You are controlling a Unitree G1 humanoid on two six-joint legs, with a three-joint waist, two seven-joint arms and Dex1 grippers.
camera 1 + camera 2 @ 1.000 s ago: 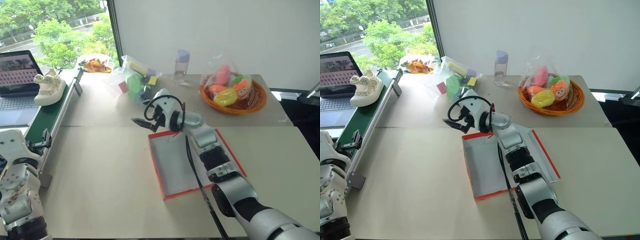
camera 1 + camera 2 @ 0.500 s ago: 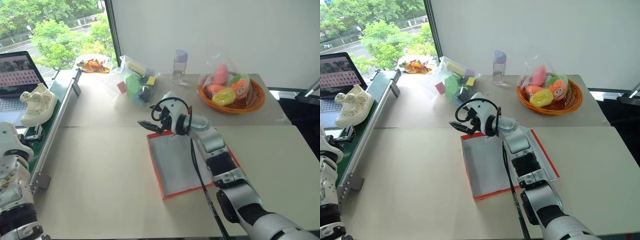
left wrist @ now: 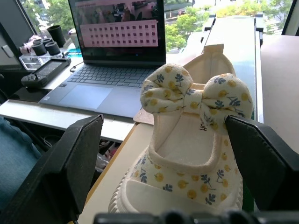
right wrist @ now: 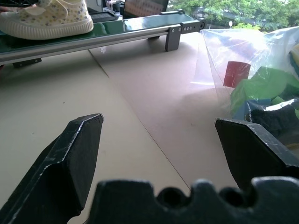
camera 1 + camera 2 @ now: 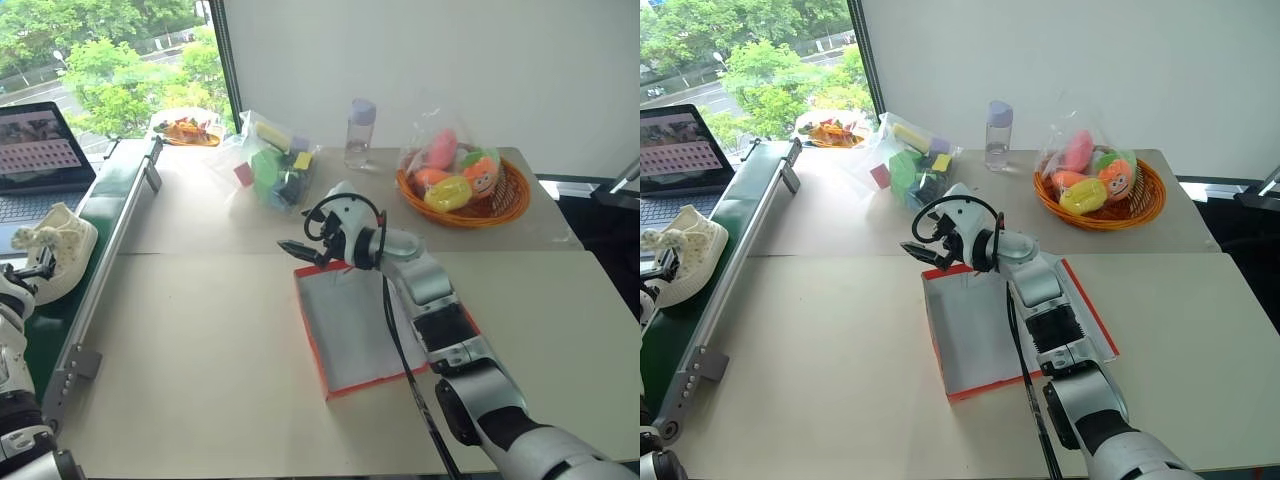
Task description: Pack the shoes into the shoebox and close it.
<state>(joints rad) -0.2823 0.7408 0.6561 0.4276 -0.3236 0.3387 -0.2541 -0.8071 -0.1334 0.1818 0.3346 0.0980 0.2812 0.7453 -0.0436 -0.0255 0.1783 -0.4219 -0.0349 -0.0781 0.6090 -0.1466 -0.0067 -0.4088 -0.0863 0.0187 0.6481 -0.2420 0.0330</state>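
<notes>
One cream shoe [image 5: 58,243] with a bow and a small flower print lies on the green belt at the far left. My left gripper [image 3: 163,128] is level with it and open. The shoe [image 3: 191,149] stands between the two fingers, and I cannot tell if they touch it. The shoebox [image 5: 309,338], red outside and grey inside, lies open in the middle of the table. My right gripper [image 5: 300,250] hovers open and empty over the box's far left corner. From the right wrist the same shoe [image 4: 46,18] shows on the belt.
The green conveyor belt [image 5: 112,195] runs along the table's left side, with a laptop [image 5: 35,150] beyond it. At the back stand a plate of food [image 5: 185,128], a bag of coloured blocks [image 5: 275,165], a bottle [image 5: 358,132] and an orange basket [image 5: 510,205] of toys.
The shoe has come along the belt toward me. My left gripper has swung out to the left beside it. The right arm has shifted slightly to the right.
</notes>
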